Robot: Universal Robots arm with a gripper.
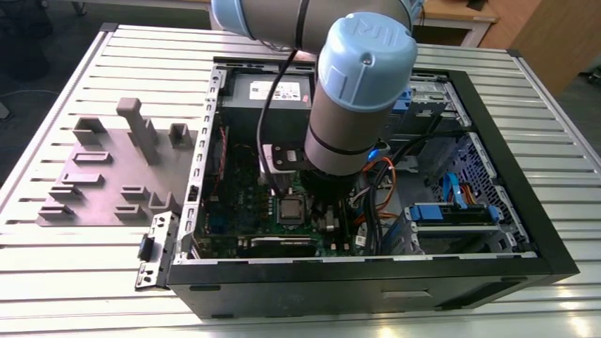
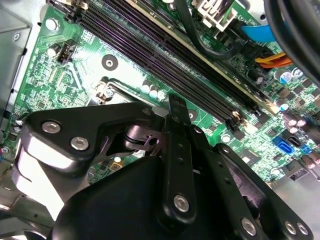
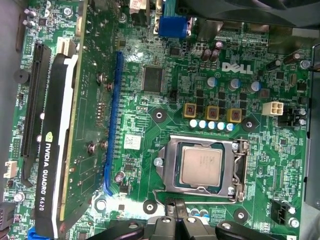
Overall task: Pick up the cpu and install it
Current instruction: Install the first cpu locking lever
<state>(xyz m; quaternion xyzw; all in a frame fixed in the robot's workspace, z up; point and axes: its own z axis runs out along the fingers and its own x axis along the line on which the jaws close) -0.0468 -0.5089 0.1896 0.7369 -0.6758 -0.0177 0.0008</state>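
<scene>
The cpu (image 3: 201, 166), a flat silvery-grey square, lies in the metal socket frame (image 3: 169, 167) on the green motherboard (image 3: 165, 105). In the exterior view the cpu (image 1: 290, 209) sits low in the open computer case, just to the exterior view's left of the arm's wrist. My gripper (image 3: 175, 209) hovers beside the socket's edge, apart from the chip. Its black fingers (image 2: 177, 125) are pressed together with nothing between them. In the second wrist view the gripper (image 2: 176, 105) hangs over the board near the memory slots (image 2: 170, 60).
A black graphics card (image 3: 47, 150) stands in a slot beside the blue slot (image 3: 112, 120). Cables (image 1: 390, 183) and blue drive bays (image 1: 451, 211) fill the case's right half. A grey fixture plate (image 1: 112, 169) lies on the slatted table left of the case.
</scene>
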